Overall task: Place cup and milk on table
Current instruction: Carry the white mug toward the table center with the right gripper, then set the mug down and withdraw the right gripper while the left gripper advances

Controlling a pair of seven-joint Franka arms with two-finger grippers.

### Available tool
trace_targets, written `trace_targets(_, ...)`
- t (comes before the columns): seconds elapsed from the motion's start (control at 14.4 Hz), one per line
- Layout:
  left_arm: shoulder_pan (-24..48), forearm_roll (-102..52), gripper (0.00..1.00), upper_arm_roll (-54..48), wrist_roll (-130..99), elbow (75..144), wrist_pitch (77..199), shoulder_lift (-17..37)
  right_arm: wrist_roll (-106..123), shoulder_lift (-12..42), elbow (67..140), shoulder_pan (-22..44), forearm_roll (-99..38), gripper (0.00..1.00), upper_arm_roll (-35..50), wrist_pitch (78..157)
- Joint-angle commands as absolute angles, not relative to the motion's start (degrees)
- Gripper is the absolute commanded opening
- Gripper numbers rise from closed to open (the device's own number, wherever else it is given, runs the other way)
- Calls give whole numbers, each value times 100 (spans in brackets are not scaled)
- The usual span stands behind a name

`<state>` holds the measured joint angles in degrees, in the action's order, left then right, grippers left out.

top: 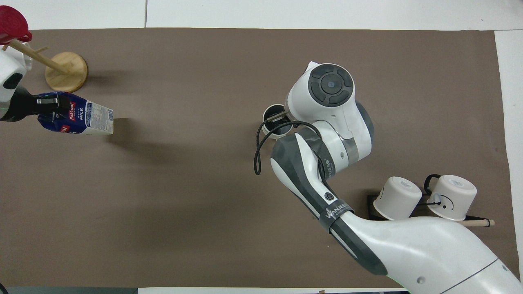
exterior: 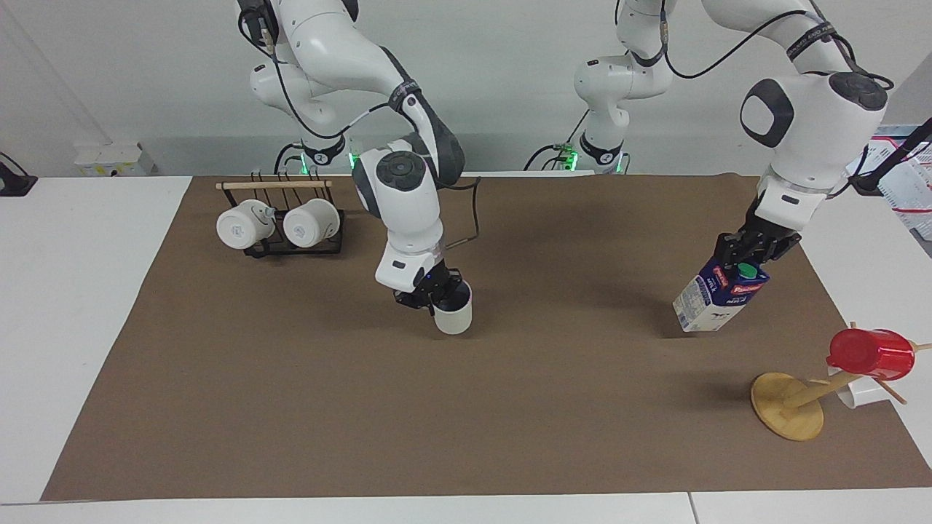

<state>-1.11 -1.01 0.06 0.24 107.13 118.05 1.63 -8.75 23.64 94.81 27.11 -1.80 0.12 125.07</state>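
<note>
My right gripper (exterior: 435, 290) is shut on the rim of the off-white cup (exterior: 453, 316) and holds it upright, low over the middle of the brown mat (exterior: 466, 429). I cannot tell whether the cup's base touches the mat. In the overhead view the cup (top: 273, 125) shows its dark inside under the right gripper (top: 278, 119). My left gripper (exterior: 753, 254) is shut on the top of the blue and white milk carton (exterior: 717, 304). It holds the carton tilted just above the mat at the left arm's end. The carton (top: 83, 120) and left gripper (top: 45, 103) also show from overhead.
A black wire rack (exterior: 291, 246) with two white mugs (exterior: 312, 223) stands near the right arm's base. A wooden mug tree (exterior: 788, 415) with a red cup (exterior: 871, 354) stands at the left arm's end, farther from the robots than the carton.
</note>
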Motion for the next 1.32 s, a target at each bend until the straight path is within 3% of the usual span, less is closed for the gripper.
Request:
trace_targets(0.0, -88, -9, 0, 18, 53, 10696, 11637, 53, -1090, 2320, 9694, 2839, -79, 0, 9, 12839)
trace_targets(0.63, 228, 0, 0, -9, 9, 10266, 11338, 149, -1107, 2259, 10222, 2892, -26, 2, 0, 13272)
trace_targets(0.7, 316, 0, 0, -17, -9, 10266, 11338, 149, -1107, 2259, 10230, 2892, -26, 61, 0, 13271)
trace_targets(0.76, 412, 0, 0, -18, -122, 10266, 11347, 149, -1116, 2250, 10222, 2900, -26, 100, 0, 13271)
trace_targets(0.97, 912, 340, 0, -17, -823, 10231, 11364, 158, -1264, 2206, 10038, 2848, -44, 100, -9, 13184)
trace_targets(1.25, 1501, 431, 0, -18, -1537, 10265, 11452, 360, -1863, 1487, 9984, 2462, -132, 100, -26, 12553)
